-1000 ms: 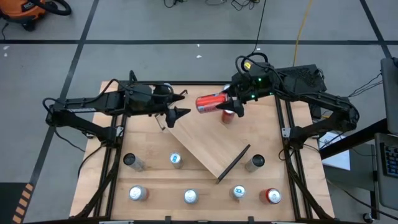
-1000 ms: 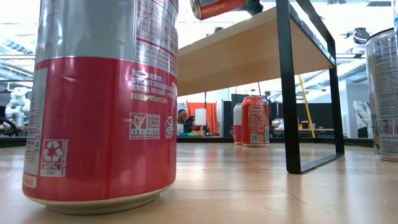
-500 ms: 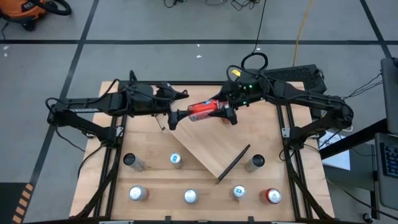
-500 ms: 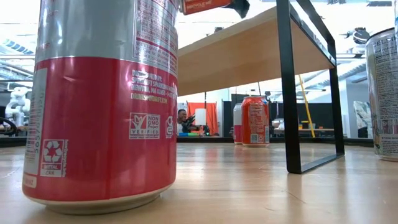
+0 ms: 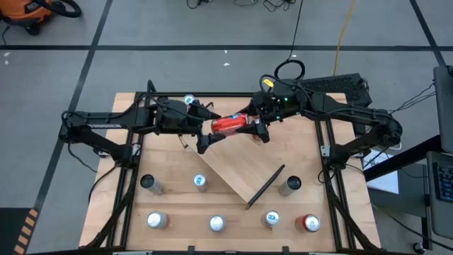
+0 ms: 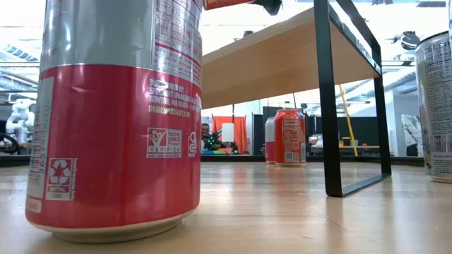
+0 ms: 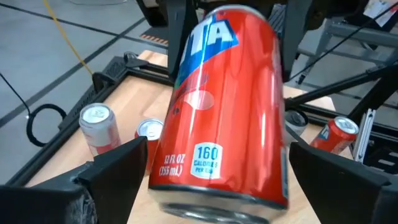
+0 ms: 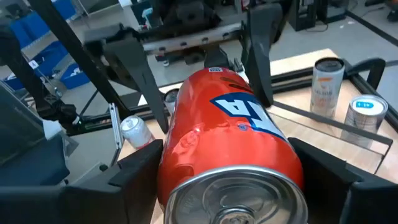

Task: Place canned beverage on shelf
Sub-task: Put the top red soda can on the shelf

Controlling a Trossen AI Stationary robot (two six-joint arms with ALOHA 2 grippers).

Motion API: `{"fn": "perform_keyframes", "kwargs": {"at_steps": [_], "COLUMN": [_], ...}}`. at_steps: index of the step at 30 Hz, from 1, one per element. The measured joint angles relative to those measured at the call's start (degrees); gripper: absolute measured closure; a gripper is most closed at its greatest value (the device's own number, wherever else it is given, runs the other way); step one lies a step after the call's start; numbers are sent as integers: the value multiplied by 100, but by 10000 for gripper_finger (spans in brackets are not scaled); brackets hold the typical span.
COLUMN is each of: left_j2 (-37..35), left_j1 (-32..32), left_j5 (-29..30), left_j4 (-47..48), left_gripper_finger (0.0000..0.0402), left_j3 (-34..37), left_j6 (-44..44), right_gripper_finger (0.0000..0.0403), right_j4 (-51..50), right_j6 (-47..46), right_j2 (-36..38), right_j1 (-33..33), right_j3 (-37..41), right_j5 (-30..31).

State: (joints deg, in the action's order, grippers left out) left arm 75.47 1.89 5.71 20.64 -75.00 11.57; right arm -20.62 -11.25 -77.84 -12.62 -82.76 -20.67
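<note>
A red can (image 5: 230,124) lies level in the air over the far end of the shelf (image 5: 237,170), a light-wood board set askew on the table with a black rail (image 5: 266,185). My right gripper (image 5: 256,129) is shut on the can, reaching in from the table's right. My left gripper (image 5: 207,131) comes from the left and is open. Its fingers (image 7: 121,168) stand on either side of the can's free bottom end (image 7: 217,199) with a thin gap showing. In the low view the can (image 6: 229,3) shows above the raised shelf (image 6: 282,53). My right gripper pinches the can's round side wall (image 8: 177,155) between its two fingers, at the lid end (image 8: 233,196). The fingers come about level from the table's right and lie along the can. The can is on its side, lifted clear of shelf and table.
Several cans stand upright along the table's near half, among them (image 5: 151,184), (image 5: 216,224) and a red one (image 5: 308,224). Another can (image 5: 188,100) stands at the far edge. A big red can (image 6: 116,113) fills the low view's foreground. Black frame posts (image 5: 327,149) flank the table.
My right gripper has carried the can toward the table's left and a little down, toward my left gripper. My left gripper has moved right toward the can, and its fingers now stand around the can's free end.
</note>
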Motion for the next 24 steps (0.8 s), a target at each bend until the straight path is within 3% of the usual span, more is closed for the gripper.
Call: {"fn": "perform_keyframes", "kwargs": {"at_steps": [10,20,24], "left_j2": [35,35,35], "left_j1": [0,0,0], "left_j5": [178,-82,-99], "left_j4": [-80,-50,-53], "left_gripper_finger": [17,98,112], "left_j3": [0,0,0], "left_j6": [-44,-186,-182], "right_gripper_finger": [129,128,128], "right_j4": [66,64,66], "right_j6": [0,39,3], "right_j2": [0,0,0], "right_j1": [0,0,0], "right_j3": [0,0,0], "right_j5": [-4,-45,-45]}}
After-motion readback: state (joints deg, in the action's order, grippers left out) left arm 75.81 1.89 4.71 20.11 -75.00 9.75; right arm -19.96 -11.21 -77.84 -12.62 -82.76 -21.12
